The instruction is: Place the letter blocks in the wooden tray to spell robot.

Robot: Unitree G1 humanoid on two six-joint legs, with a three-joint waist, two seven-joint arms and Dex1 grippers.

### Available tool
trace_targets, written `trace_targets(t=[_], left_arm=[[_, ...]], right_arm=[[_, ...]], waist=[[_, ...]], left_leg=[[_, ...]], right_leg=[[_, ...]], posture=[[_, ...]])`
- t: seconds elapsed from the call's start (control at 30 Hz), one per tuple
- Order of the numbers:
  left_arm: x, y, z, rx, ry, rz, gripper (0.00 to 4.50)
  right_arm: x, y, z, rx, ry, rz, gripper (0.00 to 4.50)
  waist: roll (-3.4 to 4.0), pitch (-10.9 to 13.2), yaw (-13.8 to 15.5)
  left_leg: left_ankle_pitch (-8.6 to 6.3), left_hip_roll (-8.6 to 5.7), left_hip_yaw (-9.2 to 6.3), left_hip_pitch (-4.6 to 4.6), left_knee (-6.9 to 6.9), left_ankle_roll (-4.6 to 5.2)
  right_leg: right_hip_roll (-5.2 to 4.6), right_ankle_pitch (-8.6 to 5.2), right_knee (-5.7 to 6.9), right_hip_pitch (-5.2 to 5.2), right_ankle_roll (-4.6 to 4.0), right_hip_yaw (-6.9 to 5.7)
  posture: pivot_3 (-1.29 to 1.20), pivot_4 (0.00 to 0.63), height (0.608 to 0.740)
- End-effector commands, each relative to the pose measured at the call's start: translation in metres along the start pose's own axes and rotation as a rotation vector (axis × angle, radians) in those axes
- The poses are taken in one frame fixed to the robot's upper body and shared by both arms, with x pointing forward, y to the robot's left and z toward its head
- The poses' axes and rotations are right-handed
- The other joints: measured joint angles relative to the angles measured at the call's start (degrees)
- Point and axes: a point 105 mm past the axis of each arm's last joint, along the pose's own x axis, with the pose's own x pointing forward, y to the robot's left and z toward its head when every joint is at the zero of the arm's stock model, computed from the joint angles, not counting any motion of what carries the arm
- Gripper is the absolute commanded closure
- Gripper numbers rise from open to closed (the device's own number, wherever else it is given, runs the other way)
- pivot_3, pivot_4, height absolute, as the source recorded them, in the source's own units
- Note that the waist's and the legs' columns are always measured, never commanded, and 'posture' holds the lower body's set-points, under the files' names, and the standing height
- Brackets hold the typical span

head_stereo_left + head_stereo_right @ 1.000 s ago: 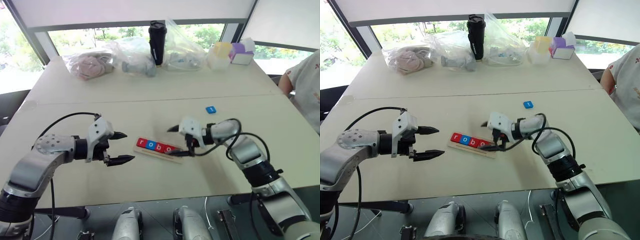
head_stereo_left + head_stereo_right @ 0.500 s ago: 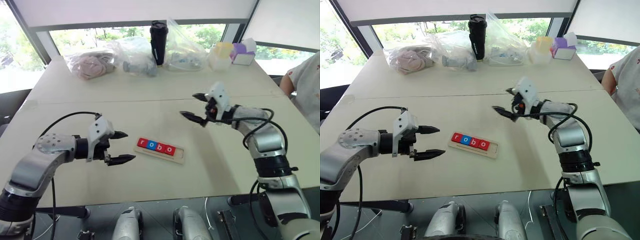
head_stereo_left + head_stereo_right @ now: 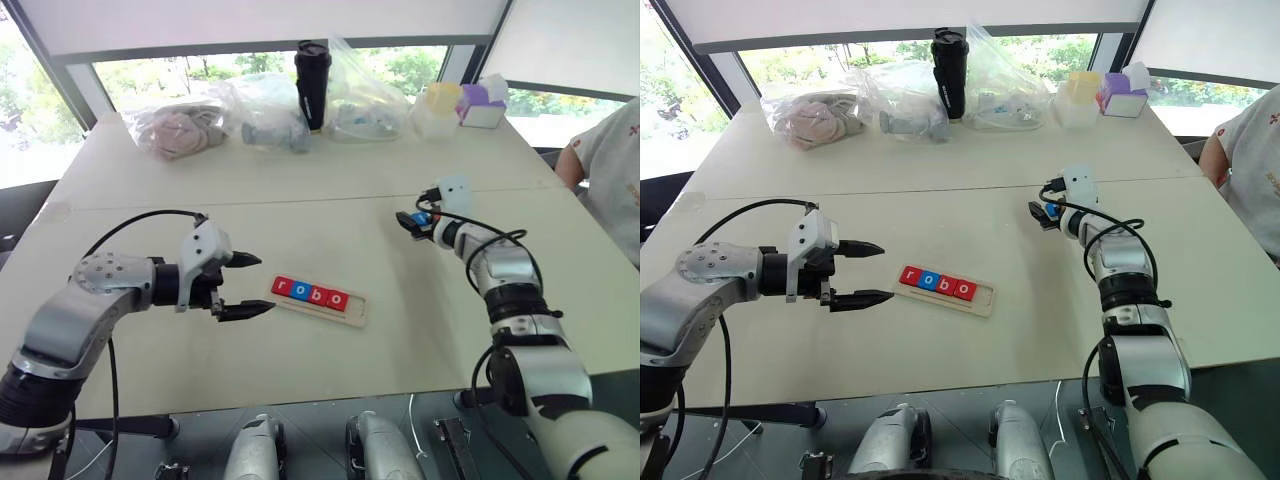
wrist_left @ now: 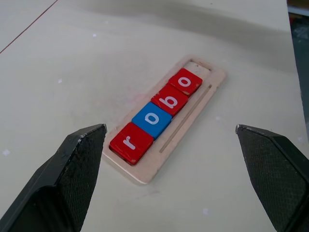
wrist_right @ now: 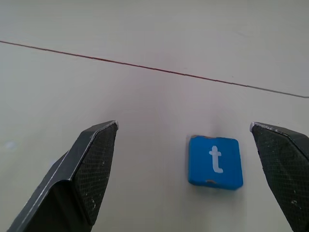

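Four blocks spelling "robo" sit in the tray. The right end effector hovers open over the blue t block. The left end effector is open, empty, beside the tray.

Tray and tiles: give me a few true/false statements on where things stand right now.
1. The tray holds four tiles reading r, o, b, o. True.
2. The t tile is already in the tray. False: it lies flat on the table, apart from the tray.
3. The right gripper is shut on the t tile. False: its jaws are wide open, with the tile on the table between them, untouched.
4. The left gripper is open and holds nothing. True.
5. The tray's slot past the last o is free. True.
6. All tiles in the tray are red. False: the first o is blue.
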Motion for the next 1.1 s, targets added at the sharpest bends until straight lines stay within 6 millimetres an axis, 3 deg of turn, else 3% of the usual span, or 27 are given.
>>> trace_targets(t=[0.03,0.37,0.5,0.63,0.8,0.9,0.93,1.0,1.1], left_arm=[[-0.004,-0.001,0.008,0.034,-0.008,0.005,0.00],[-0.006,-0.003,0.006,0.027,-0.010,0.022,0.00],[-0.005,-0.003,0.006,0.026,-0.011,0.024,0.00],[-0.005,-0.002,0.005,0.023,-0.011,0.025,0.00],[-0.004,-0.003,0.005,0.021,-0.011,0.021,0.00],[-0.004,-0.003,0.004,0.020,-0.010,0.018,0.00],[-0.004,-0.003,0.004,0.019,-0.011,0.017,0.00],[-0.004,-0.003,0.005,0.019,-0.013,0.013,0.00],[-0.004,-0.001,0.007,0.024,-0.018,0.008,0.00]], right_arm=[[0.004,-0.009,0.002,0.000,-0.008,-0.048,0.02],[0.007,-0.019,-0.009,0.066,0.033,-0.100,0.02],[0.008,-0.015,-0.011,0.078,0.040,-0.075,1.28],[0.009,-0.011,-0.015,0.088,0.045,-0.055,3.31],[0.003,-0.019,0.007,0.083,-0.054,-0.048,3.29],[-0.017,-0.023,0.029,0.053,-0.145,-0.042,3.29],[-0.032,-0.021,0.033,0.057,-0.172,-0.038,3.29],[-0.067,-0.008,0.030,0.054,-0.198,-0.029,3.29],[-0.104,0.015,0.009,0.094,-0.149,-0.040,3.29]], waist=[[0.00,0.00,0.07],[0.00,0.00,-0.05],[0.00,0.00,-0.02],[0.00,0.00,-0.08],[0.01,0.00,-0.02],[0.05,0.03,0.17],[0.06,0.03,0.38],[0.08,0.01,0.67],[0.11,0.00,0.65]], left_leg=[[0.00,0.00,0.00,-0.01,0.00,0.00],[0.01,0.00,-0.02,0.02,0.01,-0.02],[0.01,0.00,-0.03,0.02,0.01,-0.02],[0.02,0.00,-0.03,0.02,0.01,-0.02],[0.01,0.00,-0.04,0.03,0.00,-0.02],[0.01,0.01,-0.04,0.00,-0.01,-0.02],[0.01,0.00,-0.04,-0.02,-0.02,-0.02],[0.01,0.02,-0.12,-0.08,-0.04,-0.02],[0.01,0.03,-0.20,-0.14,-0.10,-0.03]], right_leg=[[0.00,0.00,0.00,0.00,0.00,0.00],[-0.01,0.01,0.02,0.03,0.01,0.02],[-0.01,0.01,0.01,0.04,0.01,0.02],[-0.01,0.01,0.01,0.04,0.01,0.02],[-0.01,0.01,0.02,0.04,0.01,0.01],[-0.03,0.01,0.01,0.04,0.02,0.01],[-0.04,0.01,0.01,0.02,0.03,0.01],[-0.05,0.00,0.03,-0.01,0.07,-0.02],[-0.02,-0.06,0.07,-0.07,0.15,-0.08]], posture=[[0.00,0.150,0.740],[0.00,0.150,0.740],[0.00,0.150,0.740],[0.00,0.150,0.740],[0.00,0.150,0.740],[0.00,0.150,0.740],[0.00,0.150,0.740],[0.00,0.150,0.740],[0.00,0.150,0.740]])
